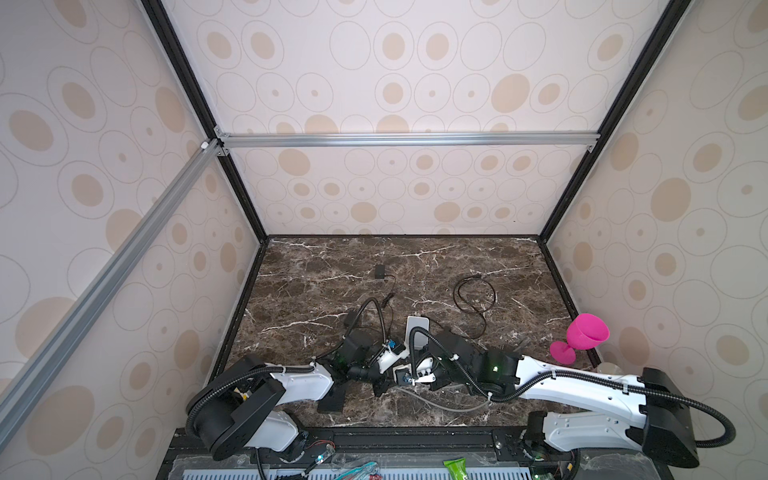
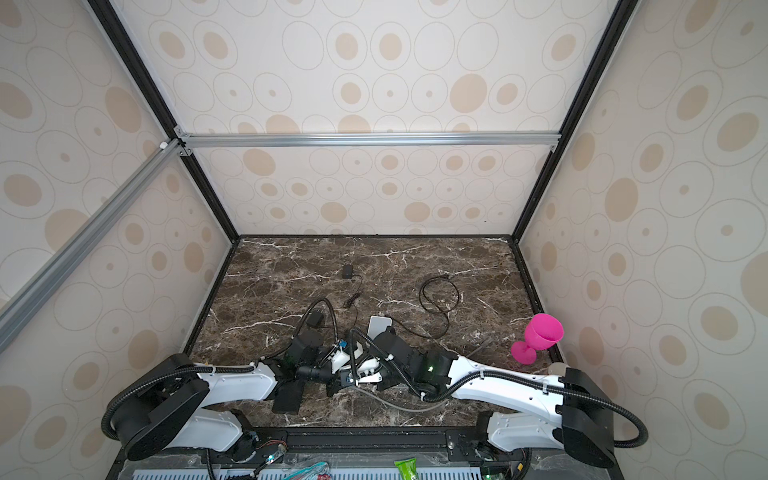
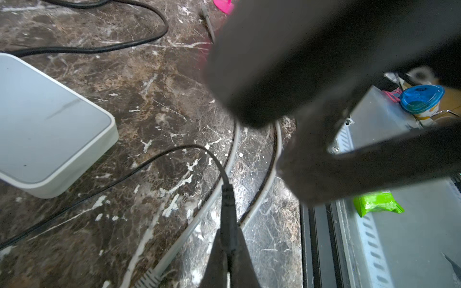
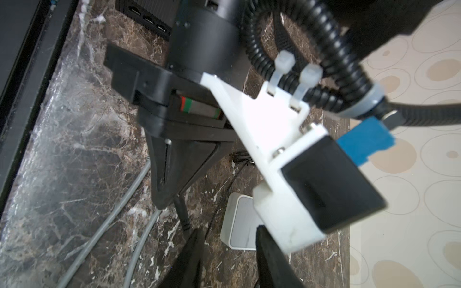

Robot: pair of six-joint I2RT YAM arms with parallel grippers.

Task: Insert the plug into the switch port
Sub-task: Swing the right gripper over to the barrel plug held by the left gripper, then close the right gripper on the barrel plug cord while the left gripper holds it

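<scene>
Near-centre of the table (image 1: 415, 266): black barrel plug (image 3: 227, 199), ribbed collar, thin cord trailing, clamped in left gripper (image 3: 229, 234) jaws near white box (image 3: 50, 129). Right gripper (image 4: 228, 229) jaws apart. Far marble largely open; coiled black cable (image 1: 473, 297) far right; pink goblet (image 1: 582, 336) at right edge.

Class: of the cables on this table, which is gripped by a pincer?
The thin black cable, its plug clamped in the left pincer; the grey cables and thicker black cable lie free.

Marble table (image 1: 311, 266), black switch (image 1: 331, 402), white box (image 1: 417, 326), pink goblet (image 1: 588, 332)
</scene>
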